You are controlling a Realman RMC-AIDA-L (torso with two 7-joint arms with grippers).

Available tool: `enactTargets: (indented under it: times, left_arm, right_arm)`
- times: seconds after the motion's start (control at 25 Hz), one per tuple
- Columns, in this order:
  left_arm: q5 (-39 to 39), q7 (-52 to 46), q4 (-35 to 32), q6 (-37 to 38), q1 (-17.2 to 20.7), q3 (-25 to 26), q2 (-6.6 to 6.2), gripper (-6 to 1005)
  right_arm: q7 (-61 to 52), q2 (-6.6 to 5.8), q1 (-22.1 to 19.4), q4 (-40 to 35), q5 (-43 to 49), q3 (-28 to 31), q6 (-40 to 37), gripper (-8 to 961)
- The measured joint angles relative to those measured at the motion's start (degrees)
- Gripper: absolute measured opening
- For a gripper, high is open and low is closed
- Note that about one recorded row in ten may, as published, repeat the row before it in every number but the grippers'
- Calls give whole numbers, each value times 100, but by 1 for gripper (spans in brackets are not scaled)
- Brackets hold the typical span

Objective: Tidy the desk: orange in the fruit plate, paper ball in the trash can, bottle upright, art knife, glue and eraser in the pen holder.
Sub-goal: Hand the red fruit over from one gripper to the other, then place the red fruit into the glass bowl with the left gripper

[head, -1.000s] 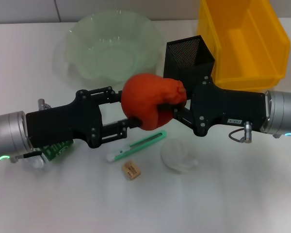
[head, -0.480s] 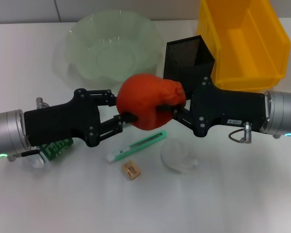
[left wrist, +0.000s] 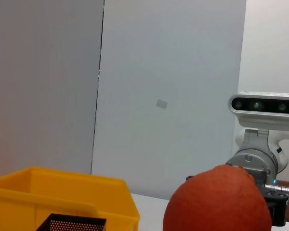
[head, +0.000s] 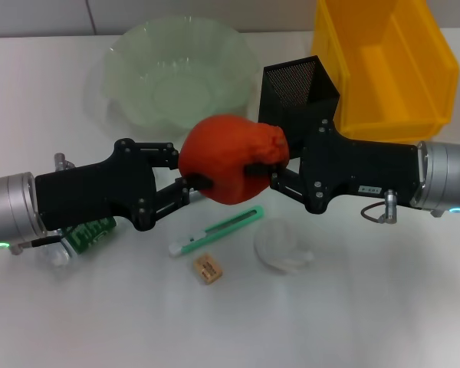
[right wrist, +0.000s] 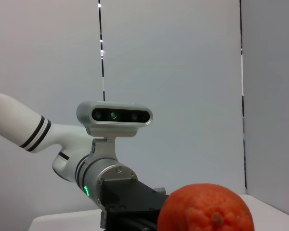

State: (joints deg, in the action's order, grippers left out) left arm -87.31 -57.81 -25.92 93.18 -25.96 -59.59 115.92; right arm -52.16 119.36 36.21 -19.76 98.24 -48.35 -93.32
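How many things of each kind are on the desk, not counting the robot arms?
Containers: 3, the fruit plate, pen holder, yellow bin
Fruit: 1, the orange
Stationery: 2, the art knife, eraser
Paper ball: 1
Bottle: 1
Total: 8

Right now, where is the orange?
In the head view, the orange is mid-table, up off the desk between the left gripper and right gripper, just before the pen holder.

No lettering can be read: a small white label on the black right gripper (head: pixel 280 178) body carries print too small to decipher.
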Motion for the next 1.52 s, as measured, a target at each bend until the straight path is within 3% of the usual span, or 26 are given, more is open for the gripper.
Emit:
enactTargets:
  times: [0.2, 0.64, 1.0, 1.32, 1.52]
  left_arm:
    - [4, -4, 0, 3, 2, 0, -7, 277]
    - [4, -11, 0, 24, 12, 87, -9, 190]
    - [4, -10, 0, 25, 12, 97, -9, 102]
    - [4, -10, -8, 28, 3, 189, -14, 88]
    - [4, -12, -10, 33, -14, 280, -17, 89]
  right_arm:
    - [13, 0, -41, -60, 0, 17, -17, 146]
    - [27, 0, -45, -72, 0, 46, -10, 598]
    - [33, 0, -46, -80, -1, 46, -13, 809]
    - [37, -4, -137, -105, -7, 54, -143, 822]
    - [-1, -24, -659, -444, -17, 334, -542, 821]
